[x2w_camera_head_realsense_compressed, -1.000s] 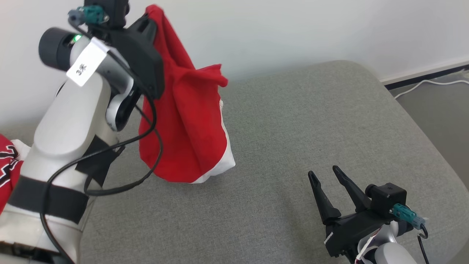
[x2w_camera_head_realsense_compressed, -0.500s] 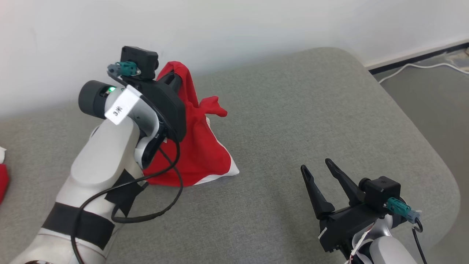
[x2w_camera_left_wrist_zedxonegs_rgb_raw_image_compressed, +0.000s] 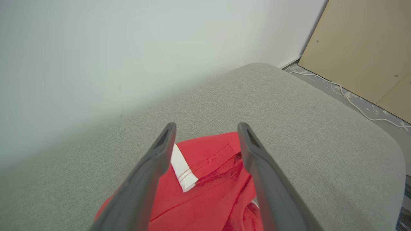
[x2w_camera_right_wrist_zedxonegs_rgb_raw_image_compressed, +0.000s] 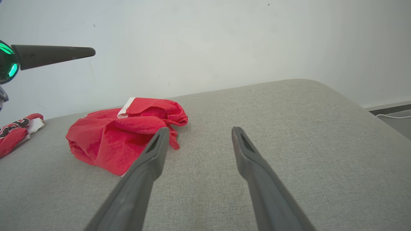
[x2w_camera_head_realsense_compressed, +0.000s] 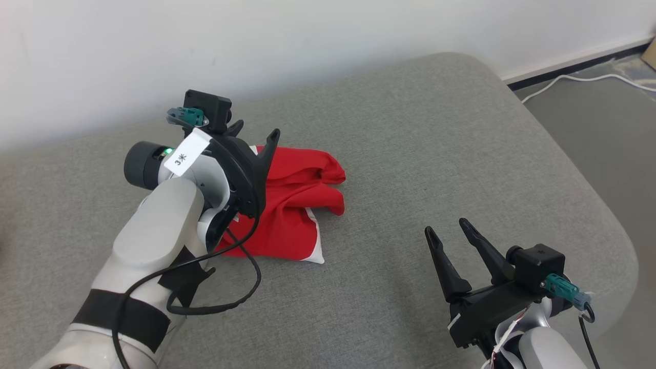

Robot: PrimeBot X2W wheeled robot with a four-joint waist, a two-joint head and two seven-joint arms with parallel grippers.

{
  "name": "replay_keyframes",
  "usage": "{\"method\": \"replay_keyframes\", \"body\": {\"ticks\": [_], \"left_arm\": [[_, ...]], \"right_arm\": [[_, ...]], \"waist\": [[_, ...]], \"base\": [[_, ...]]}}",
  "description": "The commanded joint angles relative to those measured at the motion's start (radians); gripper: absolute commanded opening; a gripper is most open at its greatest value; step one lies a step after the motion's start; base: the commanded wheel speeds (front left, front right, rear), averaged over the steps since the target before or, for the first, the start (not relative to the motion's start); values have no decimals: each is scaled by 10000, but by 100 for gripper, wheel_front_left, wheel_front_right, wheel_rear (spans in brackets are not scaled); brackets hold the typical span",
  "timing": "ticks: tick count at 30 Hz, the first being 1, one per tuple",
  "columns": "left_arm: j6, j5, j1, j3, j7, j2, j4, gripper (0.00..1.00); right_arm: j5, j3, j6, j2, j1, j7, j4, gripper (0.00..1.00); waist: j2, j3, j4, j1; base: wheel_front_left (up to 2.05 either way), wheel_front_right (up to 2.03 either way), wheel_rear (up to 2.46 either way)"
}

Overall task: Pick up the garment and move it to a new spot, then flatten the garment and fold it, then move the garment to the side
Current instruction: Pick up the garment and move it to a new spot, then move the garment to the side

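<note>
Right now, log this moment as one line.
phase: flatten pending | garment: crumpled on cushion | left gripper: open over garment | right gripper: open, empty

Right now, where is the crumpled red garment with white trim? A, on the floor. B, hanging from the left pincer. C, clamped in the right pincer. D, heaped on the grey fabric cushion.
D: the crumpled red garment with white trim lies heaped on the grey fabric cushion, with the left pincer open over it and the right pincer open, well apart from it.

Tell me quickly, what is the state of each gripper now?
Left gripper: open, empty, above the red garment.
Right gripper: open, empty.
</note>
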Motion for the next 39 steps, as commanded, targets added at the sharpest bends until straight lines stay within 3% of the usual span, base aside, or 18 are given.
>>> {"method": "replay_keyframes", "body": {"ticks": [1,19,30,39], "left_arm": [[-63,-122,-27,-52,40,-6,110,100],[90,-652,763,113,23,414,1055,100],[502,-699,1220,77,324,1006,1881,100],[383,-972,1411,100,623,1023,2372,100]], "right_arm": [[114,-9,0,-47,-86,-76,36,100],[-57,-159,0,-47,62,49,18,100],[-80,-137,0,-45,-94,70,-126,100],[-86,-164,0,-45,-215,-19,-177,100]], "waist": [[-1,-55,186,-1],[-1,-448,936,-1],[-1,-36,757,-1],[-1,443,587,-1]], "base": [[0,0,0],[0,0,0],[0,0,0],[0,0,0]]}}
